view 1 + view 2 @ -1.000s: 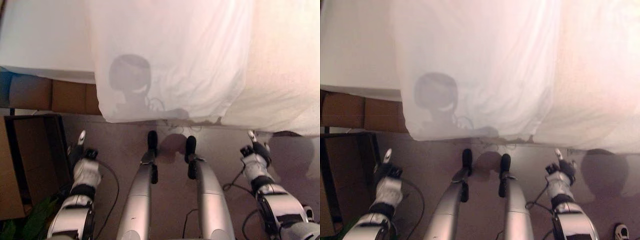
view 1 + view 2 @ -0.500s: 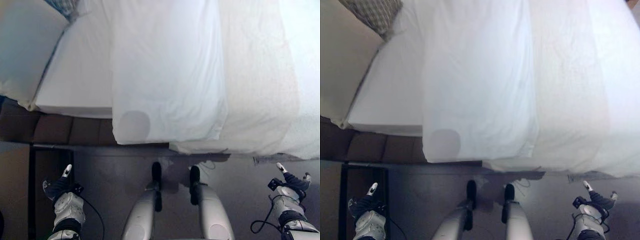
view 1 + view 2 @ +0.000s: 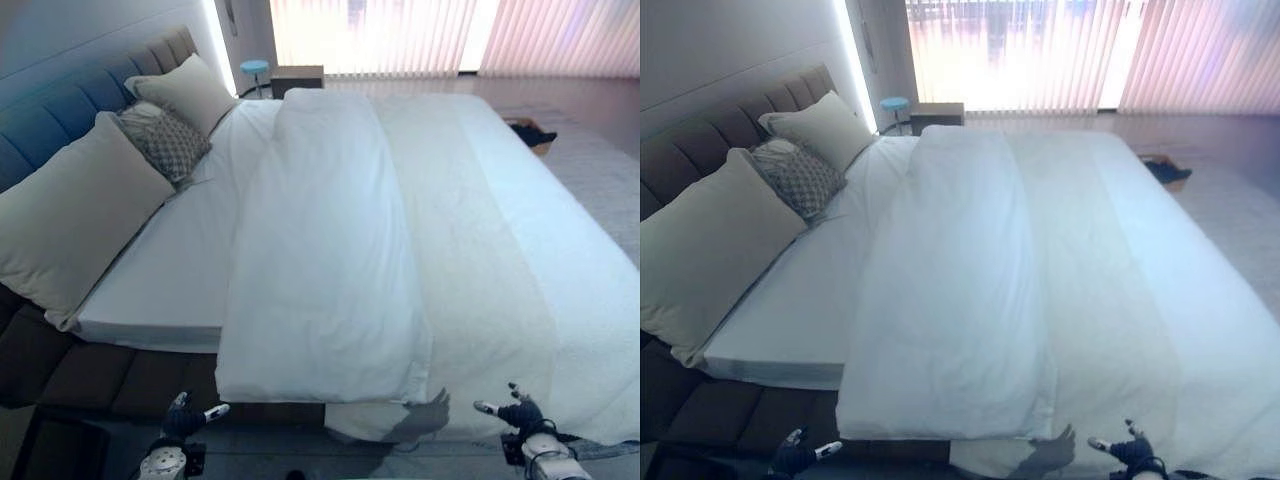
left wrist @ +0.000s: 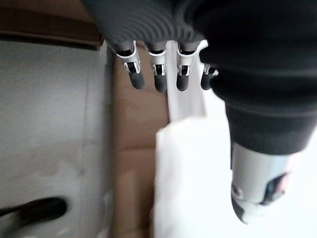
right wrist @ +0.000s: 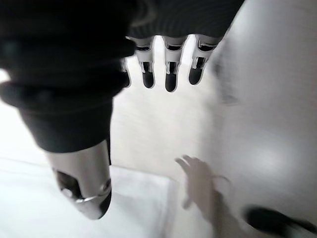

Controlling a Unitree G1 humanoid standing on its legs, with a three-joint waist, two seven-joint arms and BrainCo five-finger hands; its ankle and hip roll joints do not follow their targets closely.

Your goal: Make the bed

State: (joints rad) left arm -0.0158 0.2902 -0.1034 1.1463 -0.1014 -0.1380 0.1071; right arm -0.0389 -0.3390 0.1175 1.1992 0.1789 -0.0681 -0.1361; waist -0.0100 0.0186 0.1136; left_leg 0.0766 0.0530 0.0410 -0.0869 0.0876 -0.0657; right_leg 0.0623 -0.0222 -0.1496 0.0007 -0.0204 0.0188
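bed [image 3: 180,270] fills the middle of the head view, its white duvet [image 3: 320,250] folded in a long band from 12 to 6 o'clock, with pillows [image 3: 70,225] at 9 to 10 o'clock against the headboard [image 3: 60,110]. left hand [image 3: 185,420] at 7 o'clock and right hand [image 3: 520,415] at 5 o'clock hang off the near edge, fingers straight and apart, holding nothing.

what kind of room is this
A bedroom, most likely in a home or a hotel: a wide bed with a white duvet folded back across it, pillows propped against a padded headboard, and vertical blinds over a bright window behind.
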